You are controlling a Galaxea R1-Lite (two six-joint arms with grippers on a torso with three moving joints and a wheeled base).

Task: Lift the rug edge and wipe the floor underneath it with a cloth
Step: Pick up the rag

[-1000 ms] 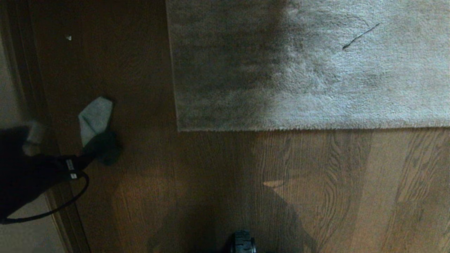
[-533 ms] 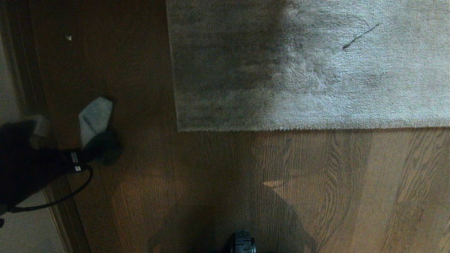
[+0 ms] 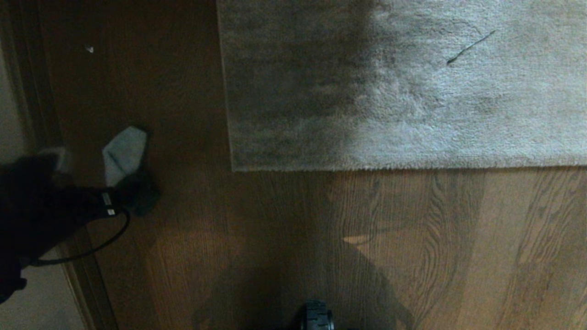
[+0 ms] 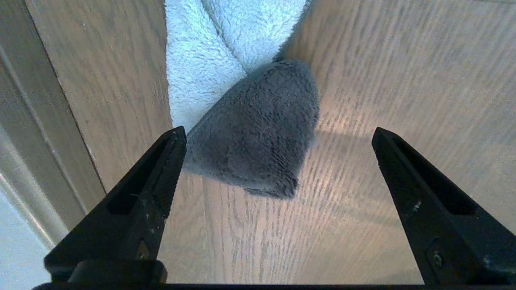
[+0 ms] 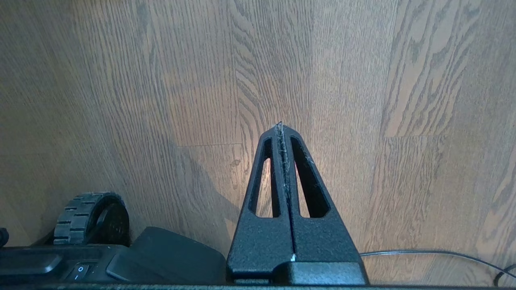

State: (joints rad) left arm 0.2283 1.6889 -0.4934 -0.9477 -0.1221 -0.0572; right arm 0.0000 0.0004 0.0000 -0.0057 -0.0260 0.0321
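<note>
The cloth (image 3: 124, 153) lies crumpled on the brown wood floor (image 3: 275, 238), left of the rug, its near end in shadow. In the left wrist view the cloth (image 4: 201, 72) rests just ahead of my left gripper (image 4: 278, 129). That gripper is open wide, low over the floor (image 4: 250, 241), and one fingertip (image 4: 177, 139) is beside the cloth's dark end. My left arm (image 3: 41, 215) reaches in from the left edge. The rug edge (image 3: 390, 167) lies flat, with its corner (image 3: 234, 168) towards the cloth. My right gripper (image 5: 281, 125) hangs shut and empty above bare floor (image 5: 403, 80).
A dark door threshold (image 3: 27, 91) runs along the left, with paler flooring (image 3: 41, 302) beyond it. A white speck (image 3: 89, 49) lies on the planks and a dark thread (image 3: 472, 46) on the rug. My base's wheel (image 5: 90, 217) and a cable (image 5: 423, 253) sit near the right gripper.
My left arm has come lower and slid to the right towards the cloth's near end. The cloth and the rug have not moved.
</note>
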